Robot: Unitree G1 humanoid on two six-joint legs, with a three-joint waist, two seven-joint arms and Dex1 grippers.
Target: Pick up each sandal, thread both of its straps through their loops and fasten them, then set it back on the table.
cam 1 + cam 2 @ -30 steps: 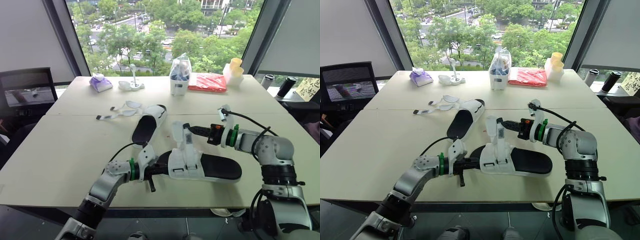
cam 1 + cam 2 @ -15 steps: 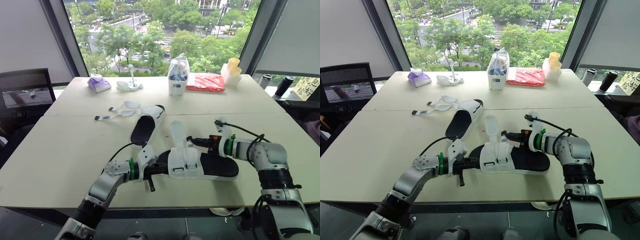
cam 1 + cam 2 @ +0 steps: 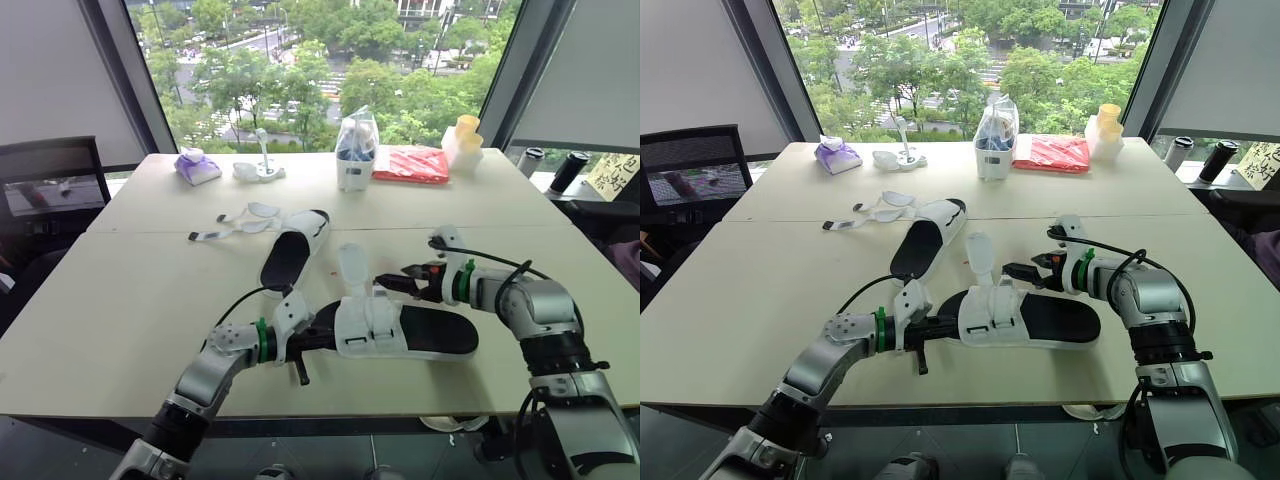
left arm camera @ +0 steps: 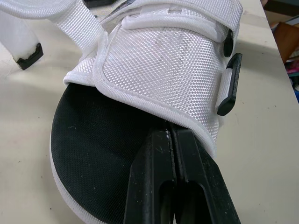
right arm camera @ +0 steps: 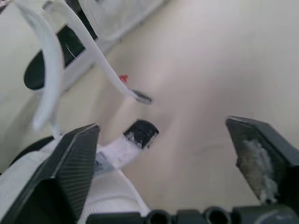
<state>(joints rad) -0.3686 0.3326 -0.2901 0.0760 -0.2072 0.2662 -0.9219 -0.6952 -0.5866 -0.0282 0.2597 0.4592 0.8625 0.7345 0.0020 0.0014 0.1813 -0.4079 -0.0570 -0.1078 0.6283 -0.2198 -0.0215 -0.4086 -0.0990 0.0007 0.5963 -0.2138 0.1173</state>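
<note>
The near sandal [image 3: 432, 334], black sole with a white woven upper, lies flat on the table in front of me. My left gripper [image 3: 306, 342] is shut on its toe end; in the left wrist view the black fingers [image 4: 159, 168] press together at the edge of the upper [image 4: 159, 65]. One white strap [image 3: 352, 268] stands up from the upper. My right gripper [image 3: 392, 283] hovers just right of that strap, open, with nothing between its fingers [image 5: 74, 158]. The strap's black tip [image 5: 141, 132] lies ahead of it. The second sandal [image 3: 296, 250] lies farther back with its straps [image 3: 240, 222] loose.
Along the far side of the table stand a clear bag with a bottle [image 3: 358, 150], a red packet [image 3: 413, 164], yellow cups [image 3: 466, 138], a purple pouch [image 3: 200, 165] and small white pieces [image 3: 258, 170]. A dark chair [image 3: 55, 185] is at the left.
The right gripper has opened and let go of the strap, lower down than before. The near sandal stayed flat on the table. The left gripper kept its hold.
</note>
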